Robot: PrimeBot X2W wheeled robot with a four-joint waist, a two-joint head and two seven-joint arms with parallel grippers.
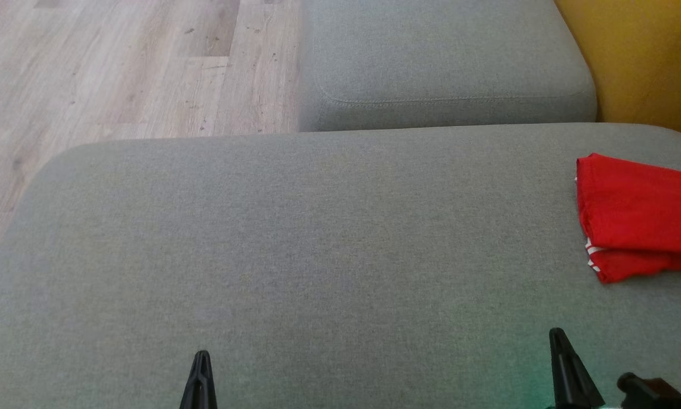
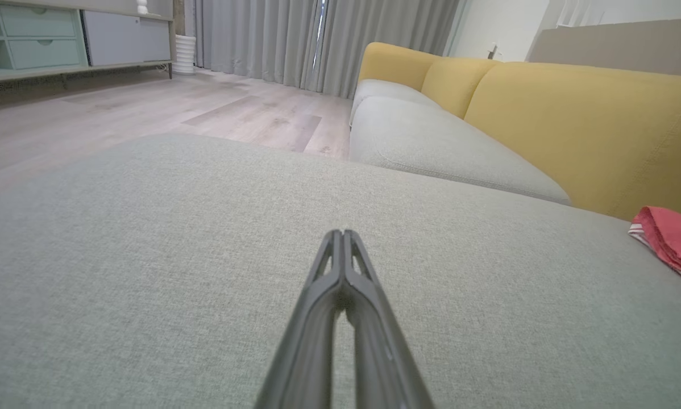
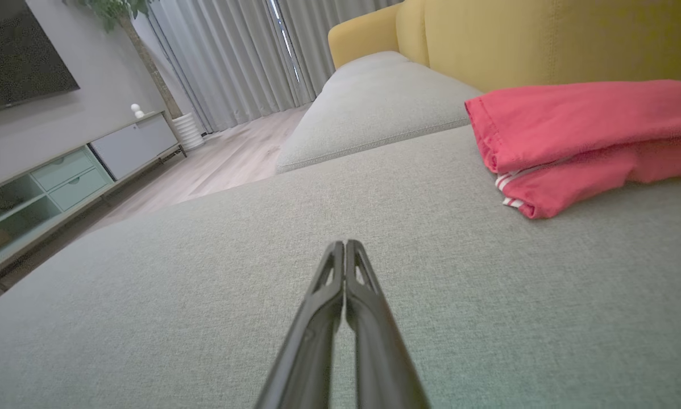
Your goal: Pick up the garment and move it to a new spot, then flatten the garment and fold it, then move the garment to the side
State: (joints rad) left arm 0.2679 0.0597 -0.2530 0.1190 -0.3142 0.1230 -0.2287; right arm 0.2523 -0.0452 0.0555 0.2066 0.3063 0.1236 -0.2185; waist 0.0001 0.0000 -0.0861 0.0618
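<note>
As the red garment [image 1: 639, 216] lies folded at the right end of the grey seat [image 1: 318, 238], white stripes [image 1: 592, 255] show at its near corner; a yellow backrest [image 1: 647, 57] rises just behind it; the right gripper [image 1: 557, 336] hovers near it but apart, jaws together and empty; the left gripper [image 1: 202, 359] is well apart, jaws likewise together; wood floor [image 1: 119, 74] lies beyond the seat.

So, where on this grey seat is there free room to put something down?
The big grey cushion is bare from its left edge by the wooden floor across to the folded red garment, ahead of the left gripper and right gripper. The smaller cushion behind it is bare too. The crowded part is the right edge, where the garment lies.
</note>
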